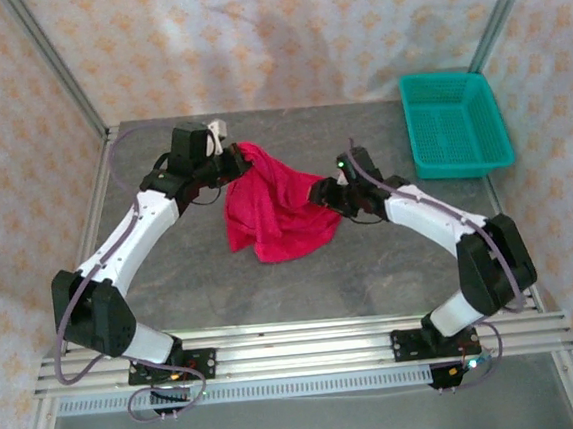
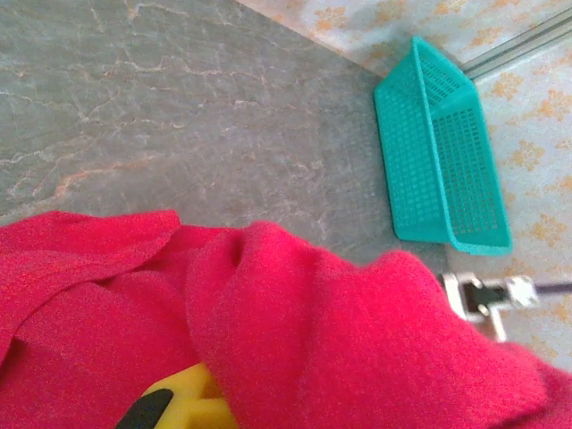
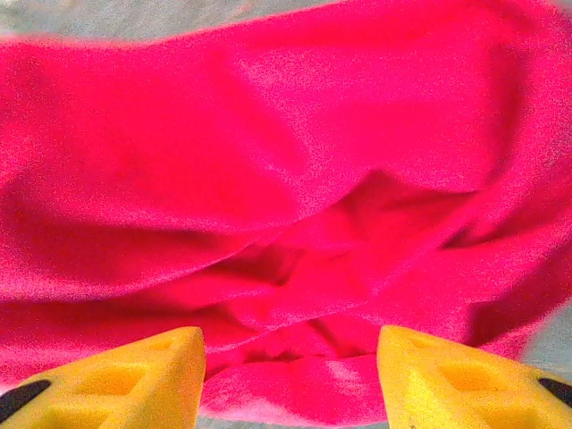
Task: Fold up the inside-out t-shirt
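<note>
between the two arms, at the middle of the grey, marble-veined desk (image 1: 273, 286), we find the t-shirt (image 1: 276, 210) gathered into a loose red bundle. its upper left corner is drawn up to the left claw (image 1: 230, 162), which is pressed together and pinching the cloth. from there the fabric sags down and right, and its lower folds look to rest on the desk. the right claw (image 1: 325, 193) meets the bundle's right edge. in the right wrist view its two yellow fingers (image 3: 134, 375) stand spread, a rolled hem of the shirt lying between the tips and deep folds piled just beyond. we cannot tell whether either finger touches the cloth.

the fabric is soft, matt and slightly fuzzy, falling in thick rounded creases. in the left wrist view it drapes over the claw's yellow, black-padded finger (image 2: 179, 402). a teal plastic basket (image 1: 454, 124), rectangular with mesh walls, sits at the far right corner, well apart from the shirt.
</note>
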You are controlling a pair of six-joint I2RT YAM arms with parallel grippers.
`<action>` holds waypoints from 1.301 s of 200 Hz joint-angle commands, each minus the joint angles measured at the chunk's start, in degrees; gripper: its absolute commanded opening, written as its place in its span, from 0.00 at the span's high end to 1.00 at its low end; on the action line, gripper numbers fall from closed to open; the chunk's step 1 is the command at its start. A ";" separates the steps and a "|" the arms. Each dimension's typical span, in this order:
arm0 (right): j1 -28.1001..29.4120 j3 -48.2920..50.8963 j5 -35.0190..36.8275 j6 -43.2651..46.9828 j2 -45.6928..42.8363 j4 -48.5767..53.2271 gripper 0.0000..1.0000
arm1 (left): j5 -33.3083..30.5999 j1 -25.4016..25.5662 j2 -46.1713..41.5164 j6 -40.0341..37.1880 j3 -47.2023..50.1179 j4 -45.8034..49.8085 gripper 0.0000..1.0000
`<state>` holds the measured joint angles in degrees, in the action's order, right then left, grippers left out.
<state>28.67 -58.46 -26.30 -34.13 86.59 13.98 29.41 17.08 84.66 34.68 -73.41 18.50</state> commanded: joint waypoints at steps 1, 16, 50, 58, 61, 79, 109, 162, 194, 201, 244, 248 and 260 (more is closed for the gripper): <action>2.10 0.80 1.02 2.23 2.11 -5.83 0.37 | 0.83 -0.47 0.86 -0.49 -0.89 -1.51 1.00; 3.48 -1.50 -0.09 3.04 4.70 -8.70 0.24 | 1.09 -0.47 1.12 -0.57 -1.54 -0.78 1.00; 5.25 -8.51 -0.88 4.12 11.54 -10.11 0.17 | 1.10 -0.47 0.55 -0.91 -2.12 0.29 1.00; 5.26 -10.26 -0.92 4.24 13.62 -10.11 0.17 | 1.25 -0.45 0.35 -0.92 -1.95 0.39 1.00; 5.26 -10.84 -0.81 4.25 14.34 -10.09 0.17 | 1.34 -0.47 0.29 -0.92 -1.95 0.39 1.00; 5.26 -14.62 -0.38 4.32 18.18 -9.96 0.18 | 1.35 -0.47 -0.15 -1.03 -1.10 0.48 1.00; 5.13 -20.26 3.52 3.29 22.91 -8.43 0.48 | 1.40 -0.46 -0.64 -1.17 -0.36 0.55 1.00; 1.85 -20.08 2.19 2.11 11.12 3.43 1.00 | 0.16 -3.52 -1.51 -3.74 -2.44 6.55 1.00; -3.15 -17.45 -12.77 0.22 -3.53 11.67 1.00 | 0.62 -7.29 -0.21 -5.33 -3.47 8.79 1.00; -4.88 -16.86 -15.99 -1.02 -6.55 11.79 1.00 | 0.75 -7.71 0.42 -6.14 -3.72 9.21 1.00; -18.28 -13.19 -34.03 -24.18 -16.32 -10.50 1.00 | -3.43 -7.94 3.96 -8.66 -0.62 7.84 1.00; -19.04 -13.15 -35.04 -26.34 -16.08 -12.84 1.00 | -3.47 -7.94 4.22 -8.46 -0.17 7.30 1.00; -20.49 -12.80 -36.70 -30.37 -14.58 -18.39 1.00 | -2.58 -7.94 4.61 -8.18 0.93 5.81 1.00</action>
<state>11.92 -73.08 -52.60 -49.36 69.63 12.08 29.69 10.63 87.26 27.90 -74.87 25.41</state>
